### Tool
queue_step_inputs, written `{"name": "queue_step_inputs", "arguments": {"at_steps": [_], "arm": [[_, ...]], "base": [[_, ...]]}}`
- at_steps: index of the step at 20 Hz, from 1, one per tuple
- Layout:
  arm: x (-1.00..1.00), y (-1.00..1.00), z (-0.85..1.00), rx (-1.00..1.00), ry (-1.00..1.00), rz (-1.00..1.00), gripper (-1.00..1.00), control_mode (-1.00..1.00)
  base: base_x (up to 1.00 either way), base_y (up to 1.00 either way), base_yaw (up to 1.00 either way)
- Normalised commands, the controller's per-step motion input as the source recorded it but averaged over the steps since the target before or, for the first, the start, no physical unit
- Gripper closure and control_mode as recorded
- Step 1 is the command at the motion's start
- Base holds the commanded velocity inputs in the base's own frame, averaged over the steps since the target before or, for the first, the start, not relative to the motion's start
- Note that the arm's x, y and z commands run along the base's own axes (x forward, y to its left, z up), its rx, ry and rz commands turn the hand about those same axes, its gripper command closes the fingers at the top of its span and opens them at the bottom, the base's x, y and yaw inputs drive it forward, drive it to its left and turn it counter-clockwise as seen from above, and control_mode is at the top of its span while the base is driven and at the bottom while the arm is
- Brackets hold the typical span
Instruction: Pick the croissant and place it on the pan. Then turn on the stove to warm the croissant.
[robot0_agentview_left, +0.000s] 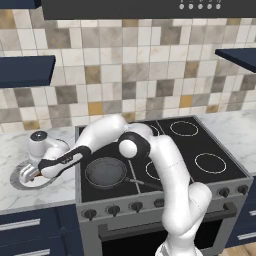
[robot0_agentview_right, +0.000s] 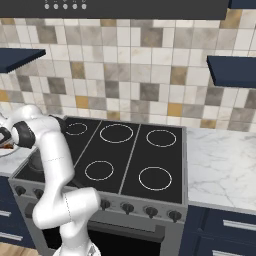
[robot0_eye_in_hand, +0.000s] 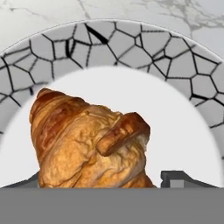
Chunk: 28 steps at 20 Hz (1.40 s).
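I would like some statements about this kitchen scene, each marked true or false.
1. The croissant lies on the plate. True.
2. The pan sits on the stove. True.
3. The croissant is already in the pan. False: the pan is empty and the croissant is on the plate.
4. The plate stands on the stove. False: it stands on the marble counter left of the stove.
5. The gripper is down at the plate, with its fingers on either side of the croissant. True.
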Motion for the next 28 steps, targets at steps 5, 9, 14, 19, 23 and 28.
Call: {"name": "queue_step_inputs", "arguments": {"at_steps": [5,9,14,19,23,28], "arm": [[0.0,0.0,0.0,0.0,0.0,0.0,1.0,-1.0],[-0.03,-0.02,0.19,0.0,-0.02,0.0,1.0,-1.0],[0.0,-0.03,0.35,0.0,-0.06,0.0,1.0,-1.0],[-0.04,-0.02,0.25,0.0,-0.03,0.0,1.0,-1.0],[-0.12,-0.09,0.24,0.0,-0.04,0.0,1.0,-1.0],[-0.15,-0.27,0.21,0.0,-0.06,0.0,1.0,-1.0]], "base": [[0.0,0.0,0.0],[0.0,0.0,0.0],[0.0,0.0,0.0],[0.0,0.0,0.0],[0.0,0.0,0.0],[0.0,0.0,0.0]]}}
